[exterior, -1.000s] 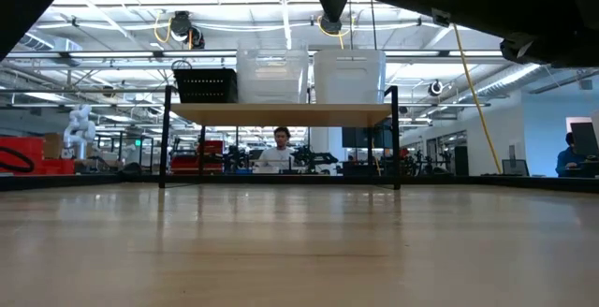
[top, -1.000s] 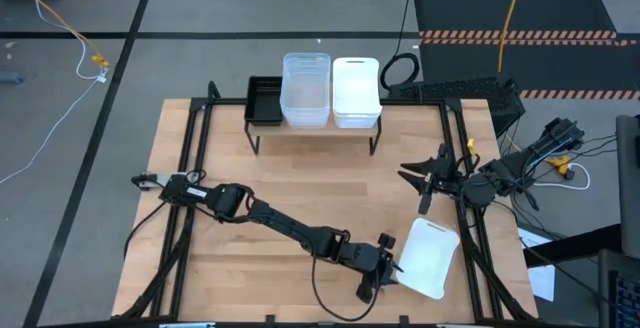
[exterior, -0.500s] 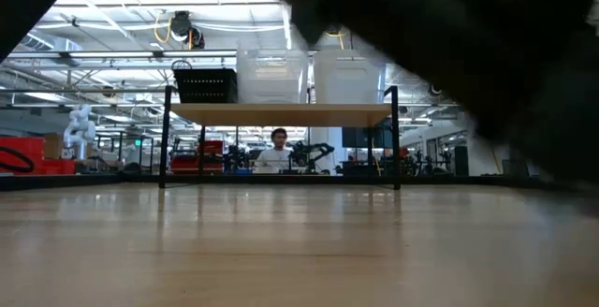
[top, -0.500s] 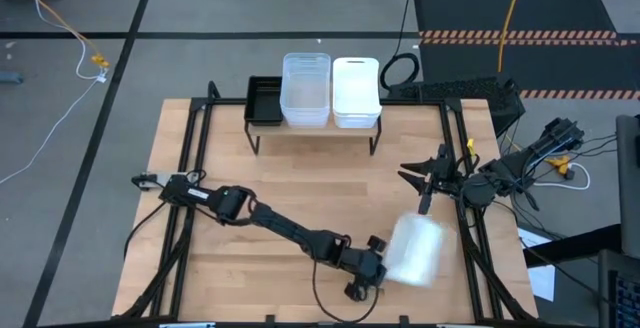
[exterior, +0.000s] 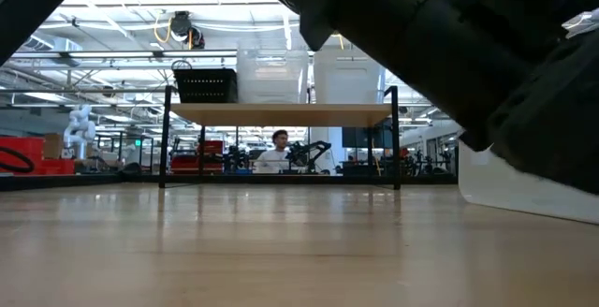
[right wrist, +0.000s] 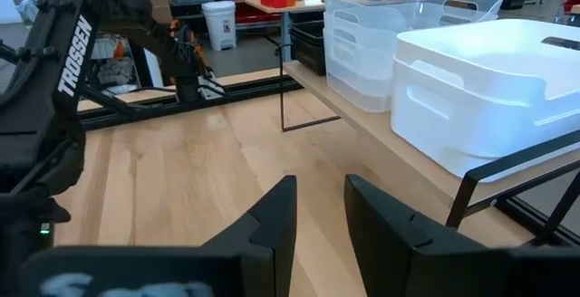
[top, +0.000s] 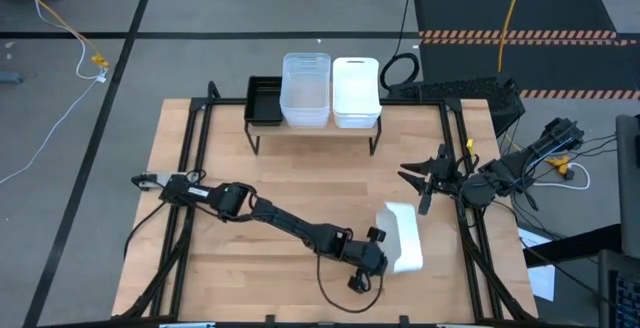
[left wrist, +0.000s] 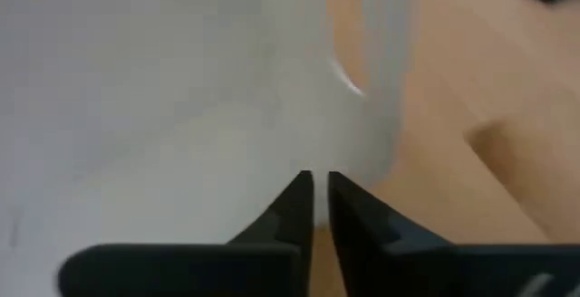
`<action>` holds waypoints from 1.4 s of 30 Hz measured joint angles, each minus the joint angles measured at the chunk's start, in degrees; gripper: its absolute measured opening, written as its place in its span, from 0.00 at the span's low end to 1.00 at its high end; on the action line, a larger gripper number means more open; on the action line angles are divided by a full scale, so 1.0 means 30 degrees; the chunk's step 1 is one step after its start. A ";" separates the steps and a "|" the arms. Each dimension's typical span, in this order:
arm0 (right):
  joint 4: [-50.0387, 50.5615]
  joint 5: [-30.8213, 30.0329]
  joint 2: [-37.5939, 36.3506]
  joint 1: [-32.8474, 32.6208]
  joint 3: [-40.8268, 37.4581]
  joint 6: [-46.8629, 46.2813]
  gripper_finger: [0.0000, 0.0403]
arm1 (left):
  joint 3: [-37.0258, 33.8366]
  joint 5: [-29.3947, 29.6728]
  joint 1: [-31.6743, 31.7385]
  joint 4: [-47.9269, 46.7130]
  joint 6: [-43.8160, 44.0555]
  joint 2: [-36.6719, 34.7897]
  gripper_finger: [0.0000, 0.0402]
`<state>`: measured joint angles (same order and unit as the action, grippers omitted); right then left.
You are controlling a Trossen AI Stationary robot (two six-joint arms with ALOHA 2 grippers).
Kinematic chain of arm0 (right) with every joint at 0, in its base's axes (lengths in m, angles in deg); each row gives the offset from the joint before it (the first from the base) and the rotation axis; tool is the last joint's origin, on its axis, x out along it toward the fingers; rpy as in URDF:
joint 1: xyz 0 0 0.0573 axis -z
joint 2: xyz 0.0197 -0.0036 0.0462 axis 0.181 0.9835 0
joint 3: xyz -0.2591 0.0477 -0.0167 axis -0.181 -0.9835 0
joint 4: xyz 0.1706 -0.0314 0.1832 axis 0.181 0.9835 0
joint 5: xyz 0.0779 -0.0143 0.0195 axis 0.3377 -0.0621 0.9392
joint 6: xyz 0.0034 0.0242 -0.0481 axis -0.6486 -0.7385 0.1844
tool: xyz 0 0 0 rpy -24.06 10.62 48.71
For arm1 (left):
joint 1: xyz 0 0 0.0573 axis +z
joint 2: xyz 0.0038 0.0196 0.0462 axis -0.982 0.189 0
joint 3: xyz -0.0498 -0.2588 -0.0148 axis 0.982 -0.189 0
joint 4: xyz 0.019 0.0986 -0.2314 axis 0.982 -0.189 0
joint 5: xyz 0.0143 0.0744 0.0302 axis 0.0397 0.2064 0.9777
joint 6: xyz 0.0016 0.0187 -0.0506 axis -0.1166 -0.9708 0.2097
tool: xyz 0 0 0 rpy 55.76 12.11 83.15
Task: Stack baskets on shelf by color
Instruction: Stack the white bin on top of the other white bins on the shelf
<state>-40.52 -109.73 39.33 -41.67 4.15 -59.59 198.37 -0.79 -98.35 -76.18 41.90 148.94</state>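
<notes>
Now L arm stretched low, left gripper [top: 383, 261] nearly closed beside tilted white basket [top: 404, 236].

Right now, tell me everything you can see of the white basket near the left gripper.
The white basket is opaque, smooth plastic with rounded corners. It is tipped up on edge on the wooden tabletop, in the near right part, apart from the shelf. The left gripper is right beside it, fingers nearly closed with nothing between them; nothing else touches it.

white basket [top: 404, 238] tipped on edge, near table's right front | shelf [top: 312, 128] carried black [top: 264, 100], clear [top: 306, 89], white stack [top: 356, 92]
</notes>
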 joint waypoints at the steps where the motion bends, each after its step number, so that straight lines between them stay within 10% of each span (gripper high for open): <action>1: 0.0000 0.0000 0.0000 0.0005 0.0000 0.0005 0.22 | 0.0000 0.0042 0.0046 0.0284 0.0345 -0.0002 0.08; 8: 0.0095 0.0503 0.0000 0.0000 0.0000 0.0005 0.22 | 0.0000 -0.0023 0.0108 0.0779 0.1387 -0.0051 0.07; 25: -0.0051 0.0474 -0.0007 -0.0001 0.0000 -0.0112 0.22 | 0.0015 -0.0419 -0.1151 0.2151 0.2897 -0.0138 0.86; 31: -0.0051 0.0448 -0.0007 0.0002 0.0000 -0.0134 0.22 | 0.0063 0.0434 -0.1235 0.3629 0.8478 -0.0019 0.83; 42: -0.0393 0.0313 0.0000 0.0006 0.0000 -0.0168 0.22 | 0.0044 0.1765 -0.2017 0.4204 0.8157 0.0510 0.49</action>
<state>-41.70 -108.79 39.33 -41.65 4.15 -60.09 198.50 4.50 -104.40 -63.57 66.37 150.47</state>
